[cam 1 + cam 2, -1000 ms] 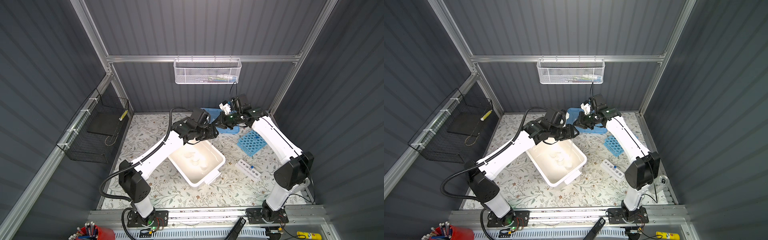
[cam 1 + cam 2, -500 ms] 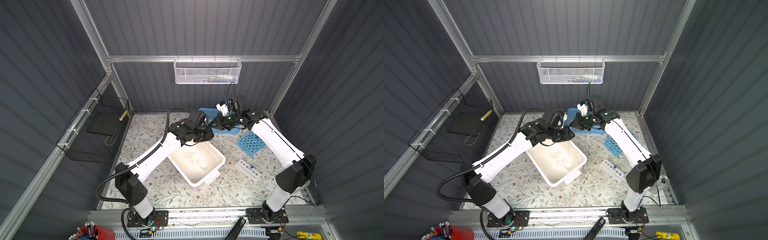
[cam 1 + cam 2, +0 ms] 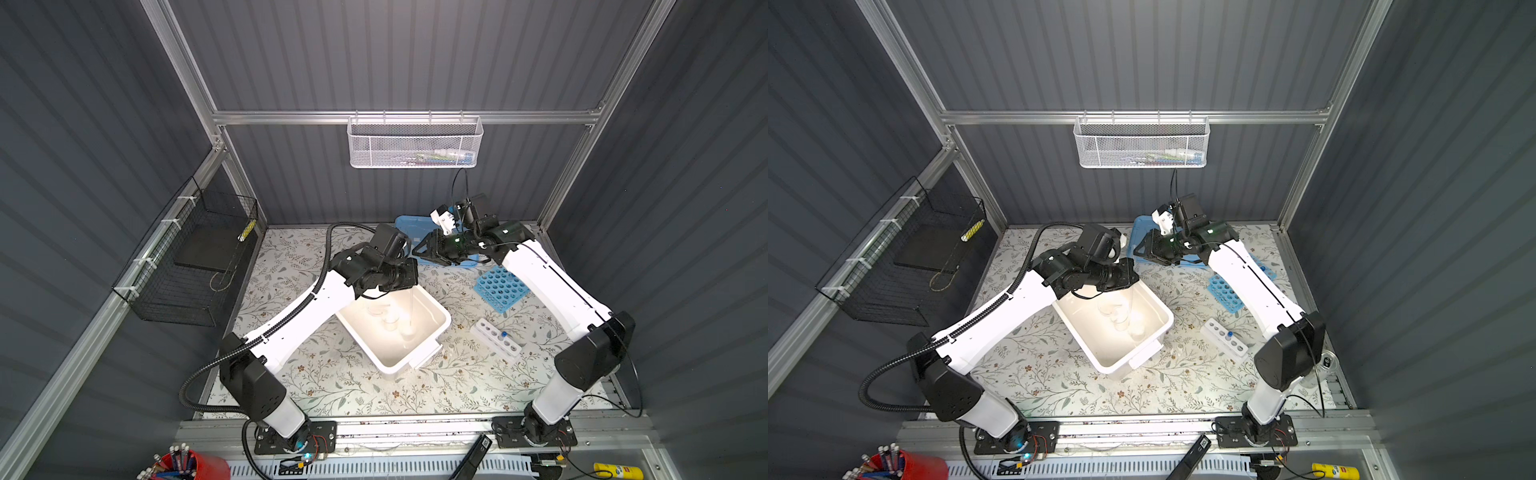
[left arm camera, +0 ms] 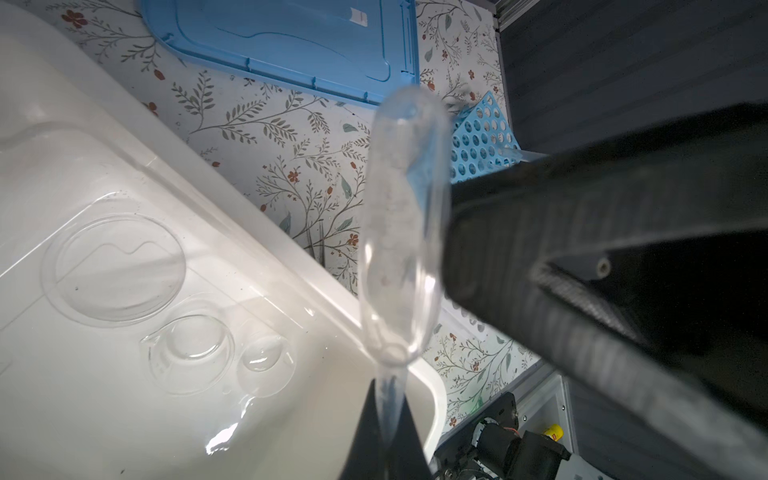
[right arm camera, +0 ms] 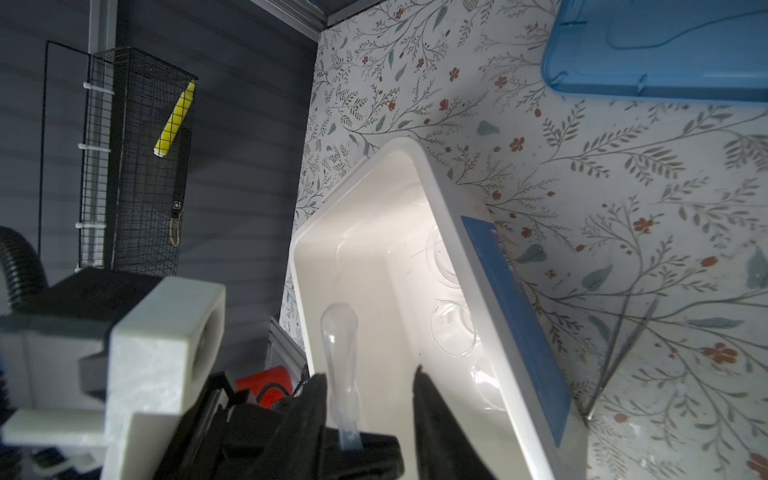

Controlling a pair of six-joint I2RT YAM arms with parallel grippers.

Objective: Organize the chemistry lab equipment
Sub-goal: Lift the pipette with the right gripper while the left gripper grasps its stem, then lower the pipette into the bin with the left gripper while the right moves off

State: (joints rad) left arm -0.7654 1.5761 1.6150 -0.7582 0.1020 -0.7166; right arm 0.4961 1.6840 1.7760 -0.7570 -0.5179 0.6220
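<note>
While the white bin (image 3: 388,351) sits mid-desk, the light-blue lid (image 4: 291,37) lies at the back edge, and the blue rack (image 3: 500,289) and the white rack (image 3: 494,337) stand toward the right edge. Above the bin's back corner, the left gripper (image 4: 384,432) pinches a clear pipette (image 4: 401,232) by its thin stem; the right gripper (image 5: 368,382) stands spread either side of it (apparently not touching). A sideways retreat could snag the bulb, twisting it loose onto the glass dishes (image 4: 114,266) below.

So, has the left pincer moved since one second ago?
Yes. In a top view, the left pincer, gripping a pipette, has drawn back slightly from the blue lid toward the white bin.
</note>
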